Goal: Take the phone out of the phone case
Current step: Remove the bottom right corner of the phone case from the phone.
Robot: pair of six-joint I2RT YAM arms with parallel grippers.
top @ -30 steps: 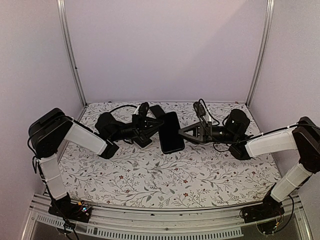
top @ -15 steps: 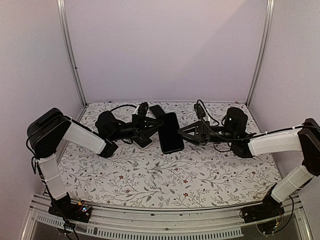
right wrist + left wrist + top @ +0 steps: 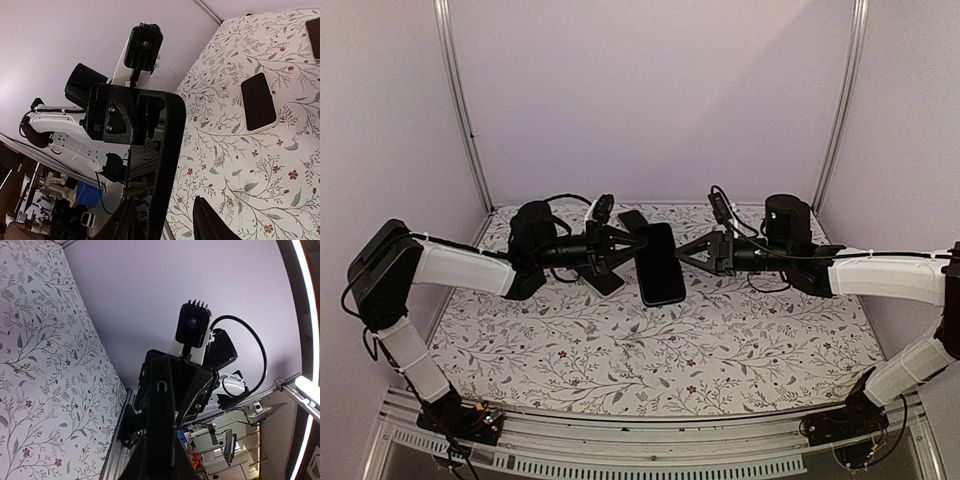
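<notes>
Nearest the overhead camera, both arms have changed posture over the last second. Each forearm has swung up and stretched closer to level, while the grippers stay about as high above the floral-printed white tabletop [image 3: 650, 350].

Between them, the glossy black slab-shaped phone [image 3: 660, 263] has barely shifted in that view. It hangs clear of the table, tilted, and sits in its dark round-cornered phone case [image 3: 167, 150].

The left gripper [image 3: 628, 244] is clamped tight on the left edge, and its own camera sees the slab edge-on rising from between its fingers. The right gripper [image 3: 682, 258] has edged along the opposite side. Its jaws stand partly apart and straddle the edge, one finger close against the case and the other with bare table showing in the gap.

This reads as the right side re-seating its hold, with the peel itself not yet started.

Farther off, a dark flat slab with a pale rim [image 3: 259, 102] lies on the table, and a second dark slab [image 3: 314, 37] lies beyond it.

No brand, label or writing is legible anywhere, only a small teal mark [image 3: 161, 386] on the phone's edge.
</notes>
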